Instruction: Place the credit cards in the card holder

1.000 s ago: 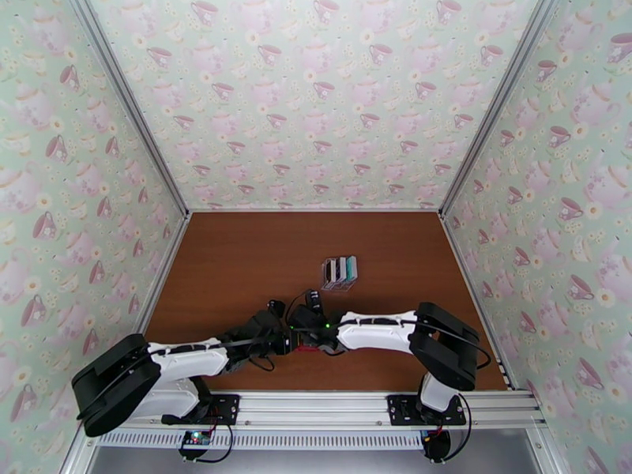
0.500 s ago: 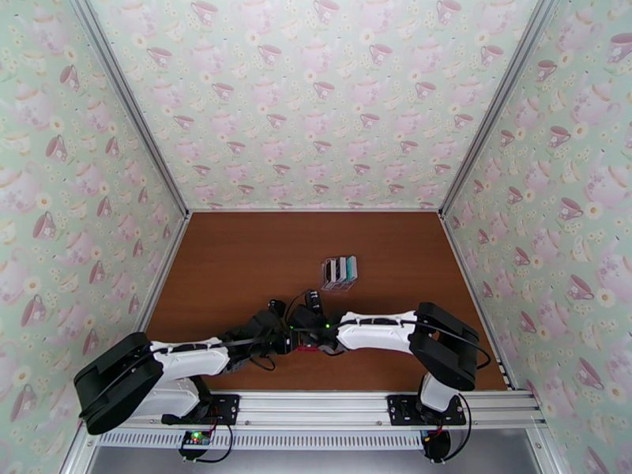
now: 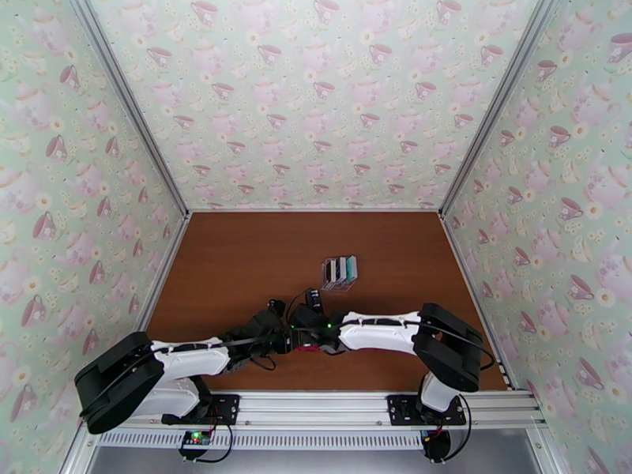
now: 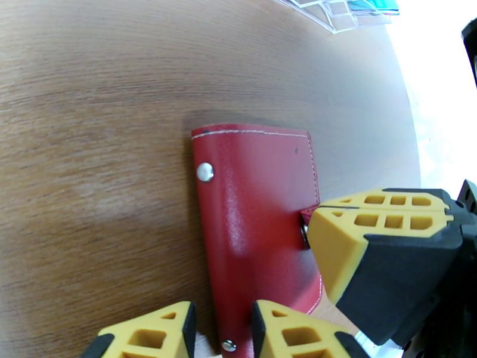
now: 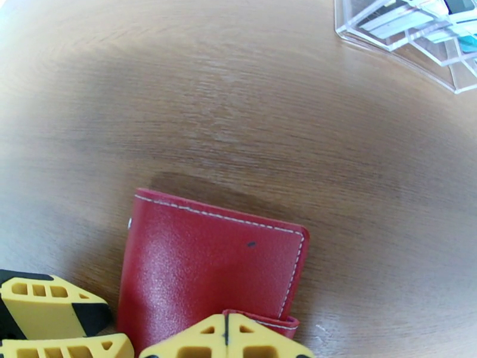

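The red card holder (image 4: 256, 216) lies folded shut on the brown table, also in the right wrist view (image 5: 203, 269). From above just a red sliver (image 3: 312, 350) peeks out under the two wrists. My right gripper (image 5: 226, 338) is shut on its snap tab (image 5: 265, 321) at the right edge. My left gripper (image 4: 222, 329) is closed narrowly on the card holder's near-left end, with one finger (image 4: 152, 335) on each side. The credit cards (image 3: 341, 268), white, black and teal, stand in a clear rack farther back.
The clear plastic rack (image 5: 411, 49) sits beyond the card holder to the right, also at the top of the left wrist view (image 4: 334, 10). Bare brown table (image 3: 237, 262) stretches left and back. Patterned walls enclose three sides.
The right gripper's fingers have come together onto the snap tab. The left gripper keeps its hold, and both arms have barely shifted.
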